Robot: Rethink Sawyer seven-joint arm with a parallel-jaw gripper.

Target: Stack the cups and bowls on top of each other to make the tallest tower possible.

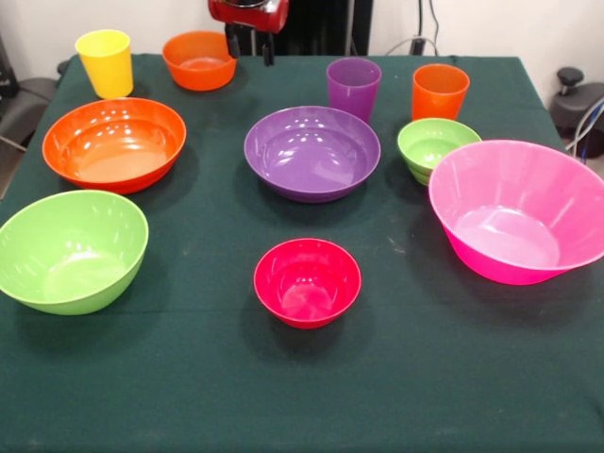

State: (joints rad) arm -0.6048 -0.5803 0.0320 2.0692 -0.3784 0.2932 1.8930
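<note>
All ten pieces stand upright, mouths up, apart from one another on the green tabletop [189, 377]. At the left sit the lime green bowl [71, 250], the large orange bowl [114, 143] and, behind it, the yellow cup [105, 62] and small orange bowl [199, 59]. In the middle are the small red-magenta bowl [307, 281], the purple bowl [312, 152] and the purple cup [353, 88]. To the right come the small green bowl [437, 146], the orange cup [439, 92] and the huge pink bowl [519, 209]. The tool [249, 44] shows only at the top edge, above and to the right of the small orange bowl; whether it is open or closed cannot be told.
</note>
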